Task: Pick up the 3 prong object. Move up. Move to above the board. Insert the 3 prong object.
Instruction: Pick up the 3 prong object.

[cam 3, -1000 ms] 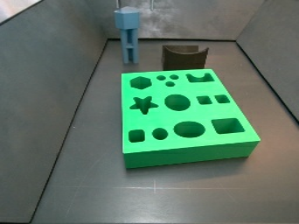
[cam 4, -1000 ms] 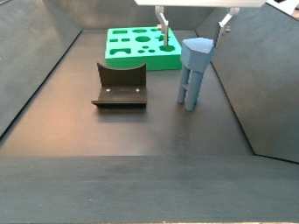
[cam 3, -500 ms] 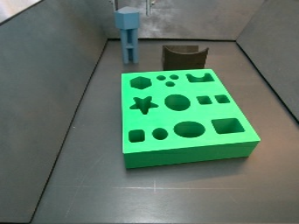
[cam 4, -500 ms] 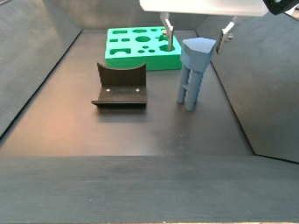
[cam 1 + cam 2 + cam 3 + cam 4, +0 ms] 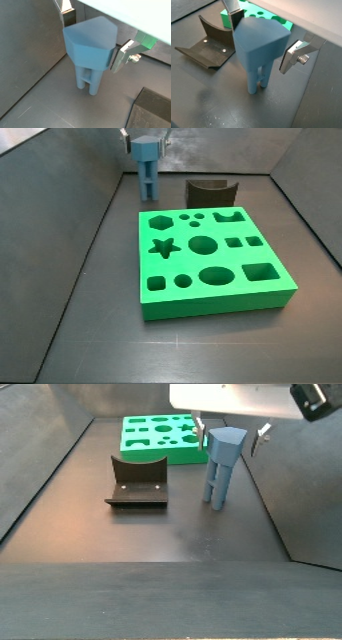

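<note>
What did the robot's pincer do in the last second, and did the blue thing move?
The pincer came down around the head of the 3 prong object, so its fingers now sit on either side of the head. They do not squeeze it yet. The 3 prong object stands upright in the same spot on the floor. The board and the dark brown block did not move.
</note>
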{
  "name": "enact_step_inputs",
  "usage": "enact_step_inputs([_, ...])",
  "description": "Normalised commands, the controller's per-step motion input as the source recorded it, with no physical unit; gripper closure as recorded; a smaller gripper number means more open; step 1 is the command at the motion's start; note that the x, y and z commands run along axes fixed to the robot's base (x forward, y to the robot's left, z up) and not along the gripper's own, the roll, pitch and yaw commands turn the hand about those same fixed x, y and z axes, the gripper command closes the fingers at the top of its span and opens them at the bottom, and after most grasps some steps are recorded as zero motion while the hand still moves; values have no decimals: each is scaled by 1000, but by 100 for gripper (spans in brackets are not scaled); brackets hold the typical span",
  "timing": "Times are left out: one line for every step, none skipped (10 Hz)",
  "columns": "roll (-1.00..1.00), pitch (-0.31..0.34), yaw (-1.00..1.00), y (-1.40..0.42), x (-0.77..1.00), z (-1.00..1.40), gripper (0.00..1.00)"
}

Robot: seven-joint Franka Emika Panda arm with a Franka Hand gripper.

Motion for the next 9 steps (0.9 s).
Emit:
enact_step_inputs([-13,0,0,0,0,0,0])
enact_step_inputs([4,0,0,0,0,0,0])
enact_step_inputs([0,0,-6,0,-17,0,0])
enact_step_inputs([0,0,-6,0,0,0,0])
enact_step_inputs([0,0,0,0,0,0,0])
enact_step_inputs([0,0,0,0,0,0,100])
enact_step_inputs([0,0,0,0,0,0,100])
enact_step_inputs([0,0,0,0,0,0,100])
enact_step_inputs([0,0,0,0,0,0,100])
